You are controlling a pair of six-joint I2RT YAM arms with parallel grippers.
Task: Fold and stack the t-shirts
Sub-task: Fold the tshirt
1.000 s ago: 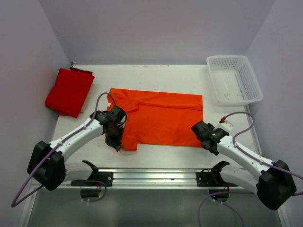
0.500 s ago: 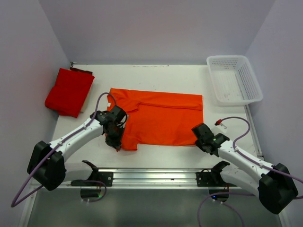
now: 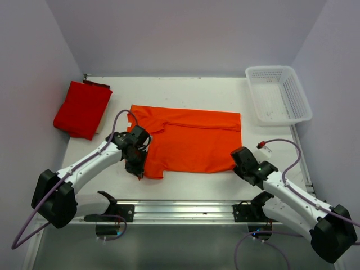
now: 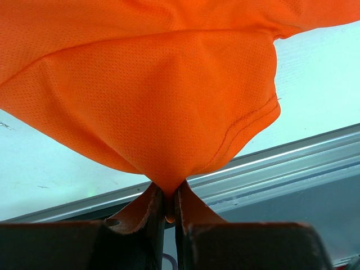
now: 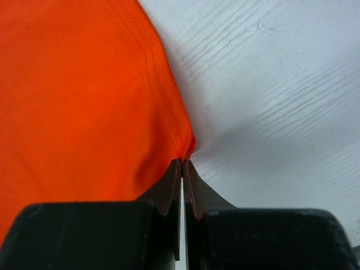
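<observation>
The orange t-shirt [image 3: 191, 140] lies spread flat mid-table, its top edge folded over. My left gripper [image 3: 139, 167] is at its near left corner, shut on a bunched point of orange cloth [image 4: 163, 112] that rises from between the jaws [image 4: 167, 194]. My right gripper [image 3: 238, 166] is at the near right corner, jaws shut with the hem corner [image 5: 169, 112] drawn into the tips [image 5: 183, 163]. The red t-shirt [image 3: 82, 108] lies folded at the far left, away from both grippers.
A white mesh basket [image 3: 304, 107] stands at the far right corner. A metal rail [image 3: 185, 209] runs along the table's near edge between the arm bases. Purple walls close in on the left, back and right.
The right gripper has shut at the orange shirt's near right corner, and has shifted slightly toward the table's middle. The left arm has stayed put.
</observation>
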